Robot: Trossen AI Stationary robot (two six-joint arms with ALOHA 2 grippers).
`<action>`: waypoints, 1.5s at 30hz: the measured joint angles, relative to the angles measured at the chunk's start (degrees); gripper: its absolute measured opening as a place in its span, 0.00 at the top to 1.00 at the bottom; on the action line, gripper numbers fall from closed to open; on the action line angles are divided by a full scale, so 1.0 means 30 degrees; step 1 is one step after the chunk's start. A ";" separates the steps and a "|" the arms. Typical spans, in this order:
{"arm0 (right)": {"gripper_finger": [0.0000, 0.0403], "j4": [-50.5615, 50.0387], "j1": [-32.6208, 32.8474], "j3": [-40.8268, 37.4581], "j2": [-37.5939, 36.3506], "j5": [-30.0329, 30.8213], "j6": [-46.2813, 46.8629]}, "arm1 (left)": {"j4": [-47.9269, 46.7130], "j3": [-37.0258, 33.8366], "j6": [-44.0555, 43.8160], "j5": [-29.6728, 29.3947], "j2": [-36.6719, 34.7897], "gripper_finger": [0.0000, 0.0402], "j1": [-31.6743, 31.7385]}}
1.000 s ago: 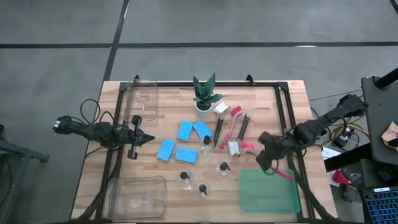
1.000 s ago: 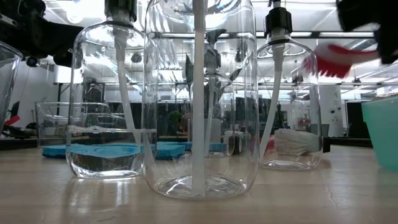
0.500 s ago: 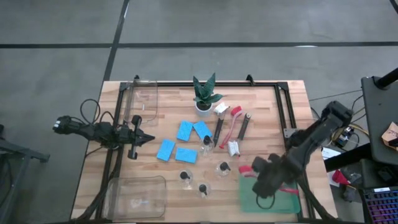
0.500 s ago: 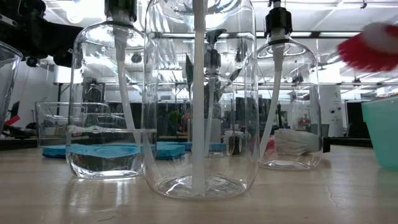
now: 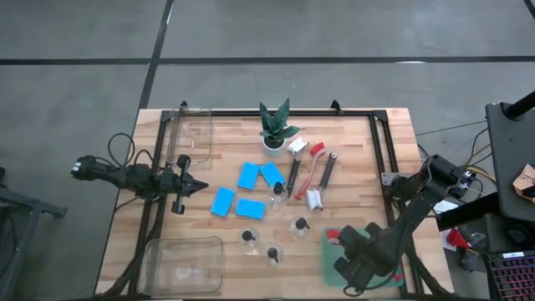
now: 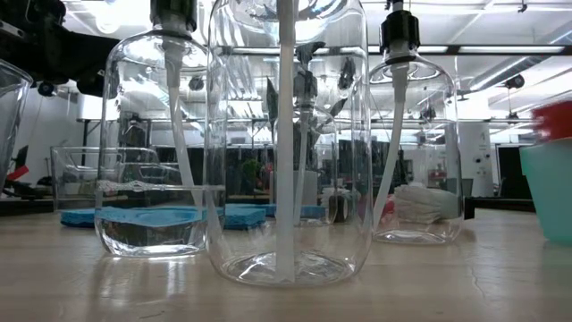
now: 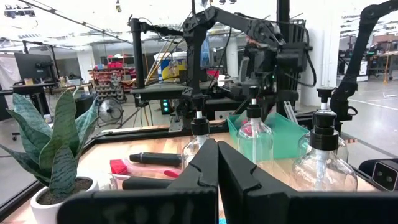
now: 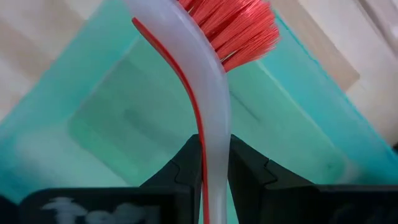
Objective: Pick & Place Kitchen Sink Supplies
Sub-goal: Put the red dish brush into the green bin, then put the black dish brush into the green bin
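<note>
Over the green tray (image 5: 333,253) the right gripper (image 8: 214,163) has been carried down from mid-table, clamped on a red-bristled brush (image 8: 208,81). Beside the table's left edge the left gripper (image 7: 217,163) is kept pressed together, holding nothing. Sponges (image 5: 248,176) and bottles (image 6: 286,143) are left on the wooden table (image 5: 167,224); workshop racks are seen behind.

The right gripper (image 8: 214,163) clamps a red-bristled brush (image 8: 205,74) above the green tray (image 8: 124,130).

Bright, even overhead light; ceiling strips glare through the bottles (image 6: 286,143). Beyond the right gripper (image 8: 214,163), the green tray blurs softly.
</note>
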 joint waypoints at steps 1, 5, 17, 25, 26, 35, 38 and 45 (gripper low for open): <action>0.86 0.0031 0.0082 -0.0035 0.0168 0.0009 0.0337 | 0.0000 0.0000 0.0000 0.0007 0.0000 1.00 0.0000; 0.87 -0.0085 0.0329 -0.0245 0.0686 -0.0004 0.1737 | 0.0000 0.0000 -0.0002 0.0005 0.0000 1.00 0.0000; 0.82 -0.0223 0.0423 -0.0379 0.1557 0.0286 0.1459 | -0.0044 0.0000 -0.0003 0.0002 0.0000 1.00 0.0000; 0.72 -0.0449 0.0415 -0.0413 0.1553 0.0595 0.1283 | -0.0051 0.0000 0.0000 0.0003 0.0000 1.00 0.0000; 0.70 -0.0516 0.0402 -0.0413 0.1497 0.0600 0.1105 | -0.0058 0.0000 -0.0004 0.0007 0.0004 1.00 0.0000; 0.56 -0.1909 -0.0345 0.0185 0.0148 0.2587 0.0405 | -0.0061 0.0000 -0.0004 0.0003 0.0005 1.00 0.0000; 0.54 -0.1999 -0.1073 0.0120 -0.0682 0.4122 0.1327 | -0.0066 0.0000 0.0000 0.0002 0.0007 1.00 0.0000; 0.45 -0.3020 -0.3779 -0.0690 -0.3014 0.5243 0.2790 | -0.0109 0.0000 -0.0004 0.0000 0.0004 1.00 0.0000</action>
